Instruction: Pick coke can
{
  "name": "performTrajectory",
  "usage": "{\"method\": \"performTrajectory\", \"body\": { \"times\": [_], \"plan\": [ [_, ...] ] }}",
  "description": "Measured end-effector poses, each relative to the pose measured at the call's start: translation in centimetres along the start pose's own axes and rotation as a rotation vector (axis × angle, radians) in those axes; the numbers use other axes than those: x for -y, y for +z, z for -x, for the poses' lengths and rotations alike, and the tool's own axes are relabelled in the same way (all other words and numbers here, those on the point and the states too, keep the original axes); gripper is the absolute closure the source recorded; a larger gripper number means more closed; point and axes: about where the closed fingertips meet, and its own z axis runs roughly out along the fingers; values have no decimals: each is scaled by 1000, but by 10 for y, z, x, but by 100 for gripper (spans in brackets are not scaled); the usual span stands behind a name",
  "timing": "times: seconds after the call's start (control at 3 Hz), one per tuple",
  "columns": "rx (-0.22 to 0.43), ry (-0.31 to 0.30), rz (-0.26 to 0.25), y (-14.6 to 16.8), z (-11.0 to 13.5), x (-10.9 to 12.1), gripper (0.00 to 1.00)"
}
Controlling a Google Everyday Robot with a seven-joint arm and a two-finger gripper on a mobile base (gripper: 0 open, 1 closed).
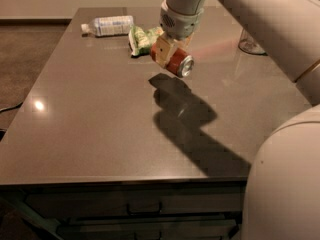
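Note:
The coke can (180, 64), red-orange with a silver end, lies tilted on its side in my gripper (168, 57). The gripper is shut on the can and holds it a little above the dark grey table (90, 129), over the far middle part. The can's shadow (169, 85) falls on the table just below it, apart from the can. My white arm comes in from the upper right and reaches down onto the can.
A clear plastic bottle (107, 25) lies at the far left of the table. A green snack bag (142, 38) lies just behind and left of the can. A glass base (250, 44) stands at the far right. Drawers sit under the front edge.

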Motion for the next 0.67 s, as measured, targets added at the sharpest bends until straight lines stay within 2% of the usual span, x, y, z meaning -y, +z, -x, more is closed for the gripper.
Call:
{"method": "performTrajectory", "body": {
  "times": [0.33, 0.67],
  "plan": [
    [84, -52, 24, -42, 12, 0, 100],
    [89, -53, 23, -41, 15, 0, 100]
  ]
}}
